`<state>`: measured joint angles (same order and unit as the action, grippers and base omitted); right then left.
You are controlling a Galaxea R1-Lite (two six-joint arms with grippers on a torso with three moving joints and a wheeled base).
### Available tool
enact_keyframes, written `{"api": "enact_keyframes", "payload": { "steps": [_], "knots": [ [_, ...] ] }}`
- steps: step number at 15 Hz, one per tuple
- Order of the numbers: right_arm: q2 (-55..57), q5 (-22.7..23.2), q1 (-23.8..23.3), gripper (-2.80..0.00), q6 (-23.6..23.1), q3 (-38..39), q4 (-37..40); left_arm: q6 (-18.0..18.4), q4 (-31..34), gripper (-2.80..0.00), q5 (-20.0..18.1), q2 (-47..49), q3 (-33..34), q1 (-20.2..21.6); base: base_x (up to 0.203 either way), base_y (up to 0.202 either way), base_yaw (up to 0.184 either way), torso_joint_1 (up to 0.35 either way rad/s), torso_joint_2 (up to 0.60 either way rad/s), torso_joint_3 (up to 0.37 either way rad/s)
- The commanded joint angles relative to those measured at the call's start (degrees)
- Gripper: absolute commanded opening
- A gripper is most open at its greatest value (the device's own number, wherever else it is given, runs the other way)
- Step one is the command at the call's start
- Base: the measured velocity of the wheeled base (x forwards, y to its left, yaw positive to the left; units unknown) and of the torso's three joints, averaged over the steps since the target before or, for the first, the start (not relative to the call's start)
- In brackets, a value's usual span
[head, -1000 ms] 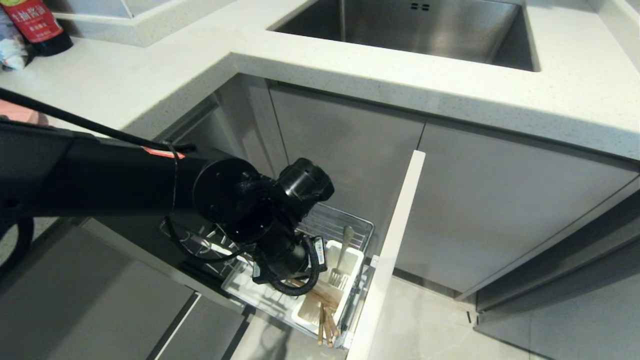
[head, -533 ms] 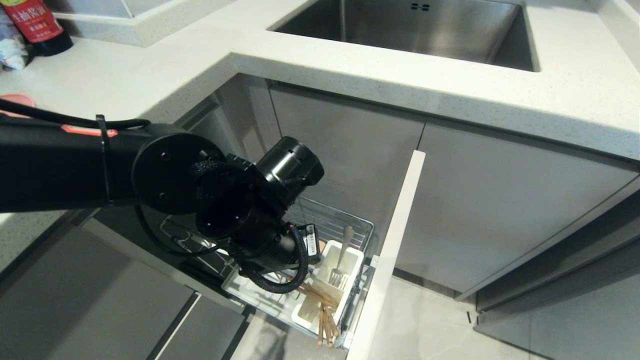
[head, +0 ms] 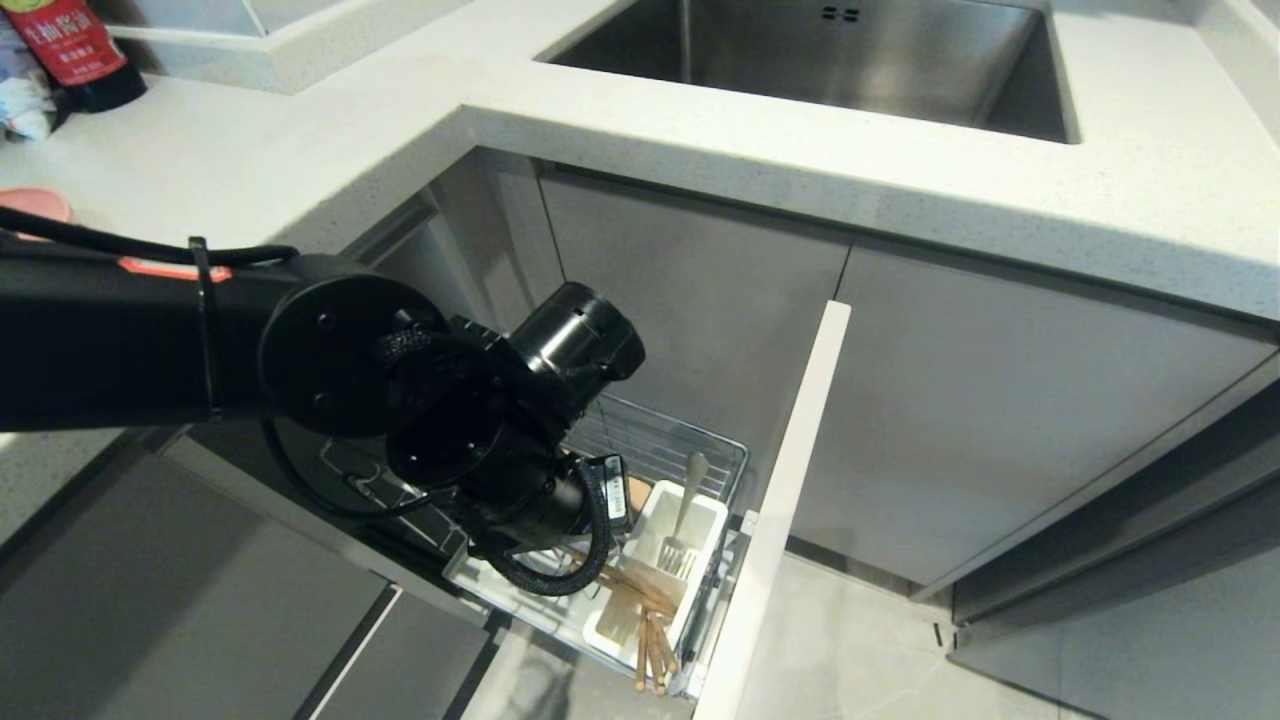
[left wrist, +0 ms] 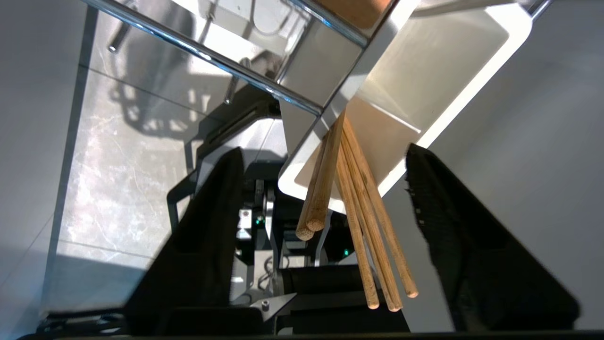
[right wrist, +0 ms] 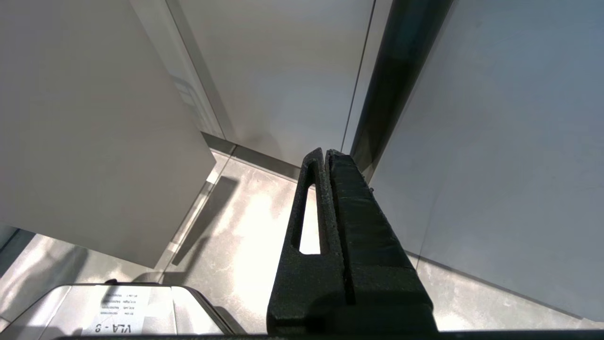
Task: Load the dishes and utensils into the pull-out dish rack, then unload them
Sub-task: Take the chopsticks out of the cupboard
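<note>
The pull-out dish rack (head: 700,447) stands drawn out below the counter, its pale front panel (head: 790,480) to the right. Its white utensil box (head: 705,512) (left wrist: 424,89) holds wooden chopsticks (head: 648,640) that stick out over the near end. In the left wrist view a pair of chopsticks (left wrist: 317,198) lies beside three more (left wrist: 373,236). My left gripper (left wrist: 323,151) hangs over the box, open, its fingers (left wrist: 212,212) well apart on either side of the chopstick ends and not touching them. My right gripper (right wrist: 326,153) is shut and empty, parked low over the floor.
A steel fork (head: 684,512) stands in the box. The left arm (head: 330,360) hides most of the rack. A pink dish edge (head: 35,203) and a sauce bottle (head: 75,50) sit on the counter (head: 300,150) at far left. The sink (head: 830,60) lies behind.
The left wrist has lifted. The chopsticks in the box lie as before. The pink dish edge still shows on the counter.
</note>
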<state>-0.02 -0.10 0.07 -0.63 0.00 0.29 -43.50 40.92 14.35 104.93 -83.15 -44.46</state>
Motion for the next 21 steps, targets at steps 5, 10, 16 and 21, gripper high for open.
{"api": "enact_keyframes", "payload": {
  "steps": [5, 10, 16, 21],
  "knots": [
    [0.0, 0.0, 0.0, -2.80, -0.1, 0.0, 0.0, -0.3, 0.2, 0.00, -1.3, 2.8, 0.2, 0.1, 0.000, 0.000, 0.000, 0.000, 0.00, 0.000],
    [0.0, 0.0, 0.0, -2.80, 0.0, 0.0, 0.0, -1.5, 0.1, 0.00, -1.3, 4.1, 0.2, -0.3, 0.000, 0.000, 0.000, 0.000, 0.00, 0.000],
    [0.0, 0.0, 0.0, -2.80, 0.0, 0.0, 0.1, -1.8, 0.1, 0.00, -1.3, 4.7, 0.3, -0.6, 0.000, 0.000, 0.000, 0.000, 0.00, 0.000],
    [0.0, 0.0, 0.0, -2.80, 0.0, 0.0, 0.0, -2.0, -0.2, 0.00, -1.3, 5.1, 0.3, -0.6, 0.000, 0.000, 0.000, 0.000, 0.00, 0.000]
  ]
}}
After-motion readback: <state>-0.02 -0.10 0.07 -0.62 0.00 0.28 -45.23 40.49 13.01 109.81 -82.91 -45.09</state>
